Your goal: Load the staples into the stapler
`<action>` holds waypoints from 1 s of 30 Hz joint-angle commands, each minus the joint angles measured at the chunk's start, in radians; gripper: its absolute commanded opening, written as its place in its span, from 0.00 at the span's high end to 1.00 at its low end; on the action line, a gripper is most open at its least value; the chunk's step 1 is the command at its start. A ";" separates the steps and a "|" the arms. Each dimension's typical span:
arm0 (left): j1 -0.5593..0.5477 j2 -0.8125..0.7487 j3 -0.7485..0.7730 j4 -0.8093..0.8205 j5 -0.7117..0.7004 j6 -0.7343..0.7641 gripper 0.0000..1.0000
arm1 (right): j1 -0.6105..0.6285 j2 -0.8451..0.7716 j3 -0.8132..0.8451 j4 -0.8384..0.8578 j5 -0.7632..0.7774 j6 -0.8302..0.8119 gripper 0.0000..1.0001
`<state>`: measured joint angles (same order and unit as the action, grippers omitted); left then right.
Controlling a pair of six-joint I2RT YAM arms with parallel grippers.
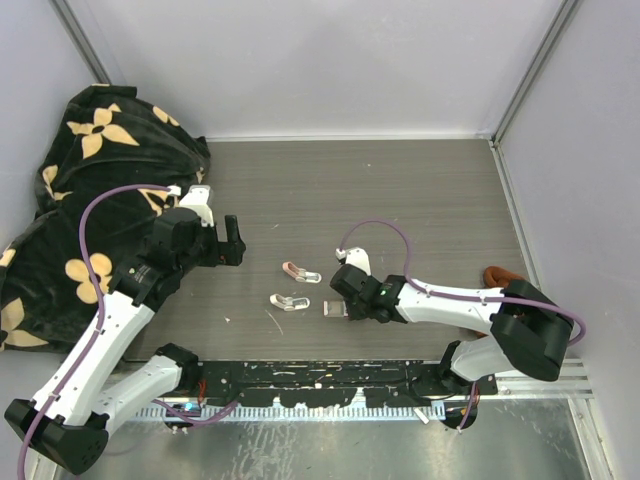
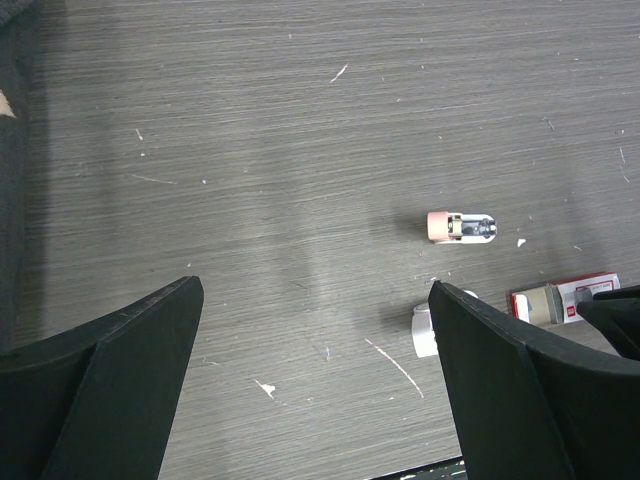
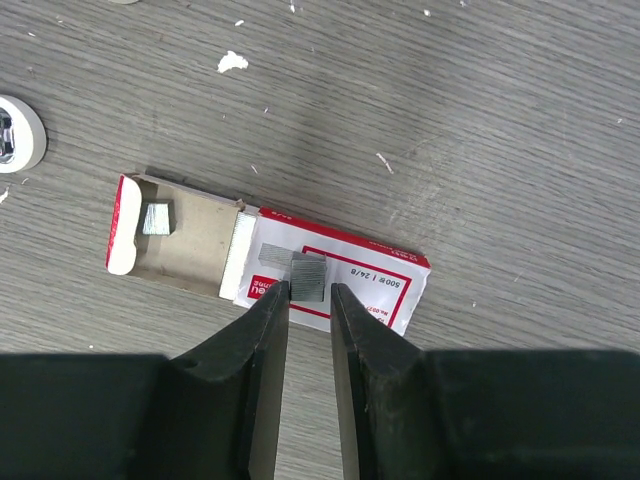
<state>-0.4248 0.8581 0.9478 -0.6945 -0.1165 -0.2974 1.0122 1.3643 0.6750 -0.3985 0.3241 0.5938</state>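
The staples' red-and-white box [image 3: 375,278] lies flat on the wood table, its tan inner tray [image 3: 195,245] slid out to the left with a short staple piece [image 3: 156,218] in it. A silvery staple strip [image 3: 308,272] rests on the box label. My right gripper [image 3: 309,291] is low over it, jaws narrowed to either side of the strip, with a thin gap still showing. Two small staplers lie left of the box, one pink-ended [image 1: 294,270] and one white [image 1: 288,300]. My left gripper [image 2: 316,285] hangs wide open over bare table, holding nothing.
A black cloth with tan flowers [image 1: 70,200] is heaped at the left wall. An orange-brown object [image 1: 500,275] sits by the right wall. Grey walls close in the table on three sides. Small white scraps [image 3: 232,62] dot the surface.
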 commanded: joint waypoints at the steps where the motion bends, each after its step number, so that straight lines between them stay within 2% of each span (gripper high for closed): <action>1: 0.004 -0.006 0.003 0.017 0.004 0.010 0.02 | -0.003 0.011 0.000 0.046 0.031 0.020 0.71; 5: 0.004 -0.007 0.002 0.018 0.004 0.010 0.02 | -0.002 0.015 0.001 0.051 0.039 0.021 0.72; 12: 0.004 -0.016 -0.002 0.013 0.011 0.008 0.02 | -0.002 0.012 0.011 0.047 0.053 0.020 0.79; 20: 0.004 0.006 -0.016 0.038 0.117 -0.014 0.02 | -0.002 -0.053 0.011 0.039 0.027 -0.033 0.83; 26: 0.004 0.002 -0.075 0.058 0.189 -0.097 0.02 | -0.003 -0.116 0.004 0.044 0.002 -0.095 0.83; 30: 0.004 -0.031 -0.188 0.134 0.234 -0.207 0.02 | -0.002 -0.154 0.004 0.053 -0.020 -0.151 0.83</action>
<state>-0.4248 0.8654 0.8406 -0.6640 0.0429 -0.3862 1.0122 1.2606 0.6746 -0.3740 0.3206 0.5117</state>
